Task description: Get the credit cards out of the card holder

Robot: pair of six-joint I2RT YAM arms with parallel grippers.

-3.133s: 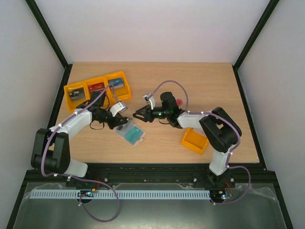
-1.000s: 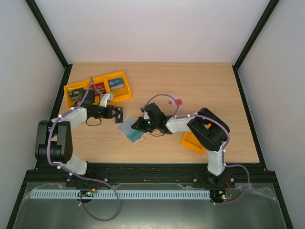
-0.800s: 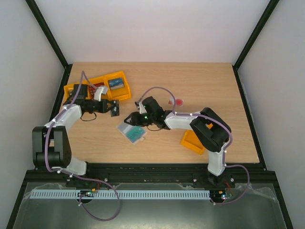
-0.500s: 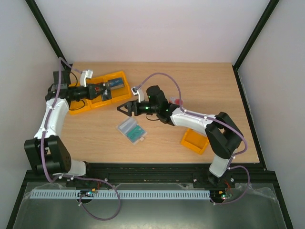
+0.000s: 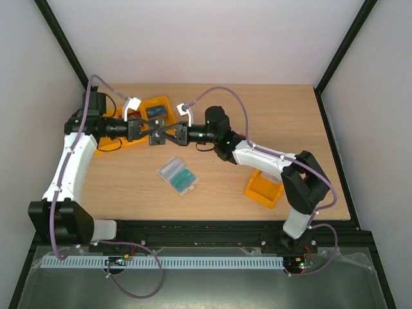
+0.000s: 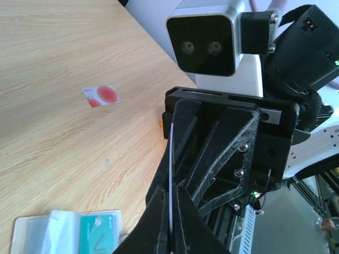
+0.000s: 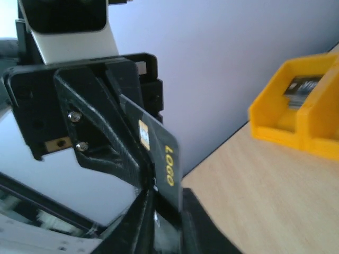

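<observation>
2 of 3 cards are out, 1 is left in the holder.
Left gripper [image 6: 171, 196] & right gripper [image 7: 159, 198] meet in the air over the table [image 5: 257, 109], both pinched almost closed on the same dark card [image 7: 159, 145] w/ yellow digits; a handover, I judge. Card holder [image 5: 177, 175] lies open and flat nearer the front, apart from both arms. Teal card [image 6: 100, 233] sits in its clear sleeve. White card w/ red circle [image 6: 101, 95] lies bare on the wood.

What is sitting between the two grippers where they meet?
A thin dark card with yellow digits, pinched between the left gripper and the right gripper. The right wrist view shows its face; the left wrist view, only its edge.
</observation>
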